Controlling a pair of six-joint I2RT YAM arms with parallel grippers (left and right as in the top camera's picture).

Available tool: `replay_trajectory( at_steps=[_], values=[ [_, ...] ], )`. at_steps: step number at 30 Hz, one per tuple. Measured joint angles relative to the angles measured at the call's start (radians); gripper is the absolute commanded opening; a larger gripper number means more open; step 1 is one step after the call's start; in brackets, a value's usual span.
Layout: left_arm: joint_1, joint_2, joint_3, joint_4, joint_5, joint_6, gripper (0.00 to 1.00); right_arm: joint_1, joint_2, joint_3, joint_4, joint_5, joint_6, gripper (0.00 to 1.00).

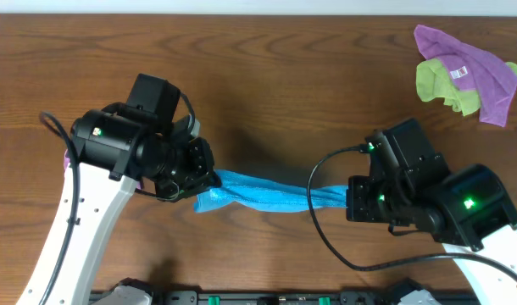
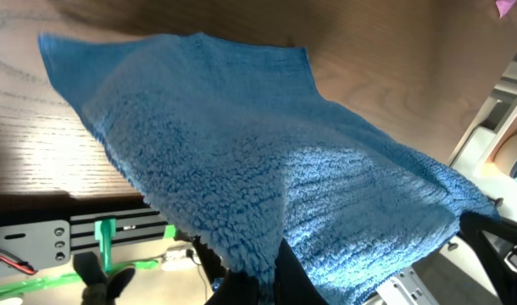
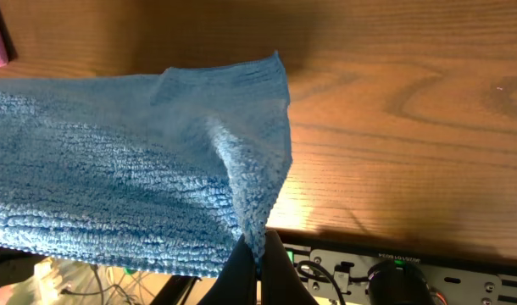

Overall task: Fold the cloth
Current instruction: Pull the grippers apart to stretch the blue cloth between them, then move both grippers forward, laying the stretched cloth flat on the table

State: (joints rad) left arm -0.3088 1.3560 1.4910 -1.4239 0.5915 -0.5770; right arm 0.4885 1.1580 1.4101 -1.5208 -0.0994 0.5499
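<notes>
The cloth (image 1: pixel 263 195) is being stretched, twisted, over the tabletop (image 1: pixel 267 76), its left end being pinched by the left jaws, its right end by the right jaws. Far beyond its right end, a purple cloth (image 1: pixel 483 72) and a yellow-green cloth (image 1: pixel 435 80) are being kept bunched together.

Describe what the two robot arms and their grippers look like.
The left arm and right arm share white lower links and bulky black wrist housings with small green lights. A loose black cable loops beside the right arm. The left gripper and right gripper have slim black fingers.
</notes>
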Motion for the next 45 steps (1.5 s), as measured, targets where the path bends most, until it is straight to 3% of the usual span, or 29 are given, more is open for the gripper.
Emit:
replay_trajectory(
  at_steps=[9, 20, 33, 45],
  values=[
    [-0.002, 0.0, 0.0, 0.004, 0.019, -0.026, 0.06, 0.0, -0.002, 0.178, -0.106, 0.011, 0.01, 0.01],
    [-0.002, -0.021, 0.0, 0.014, 0.073, -0.053, 0.06, 0.0, -0.002, 0.185, -0.14, 0.01, 0.021, 0.01],
    [-0.002, -0.03, 0.0, 0.105, 0.024, -0.082, 0.06, 0.0, 0.127, 0.186, -0.022, 0.093, 0.005, 0.01],
    [-0.002, 0.067, 0.0, 0.18, -0.077, -0.082, 0.06, 0.0, 0.203, 0.186, 0.077, 0.162, -0.02, 0.01]
  ],
)
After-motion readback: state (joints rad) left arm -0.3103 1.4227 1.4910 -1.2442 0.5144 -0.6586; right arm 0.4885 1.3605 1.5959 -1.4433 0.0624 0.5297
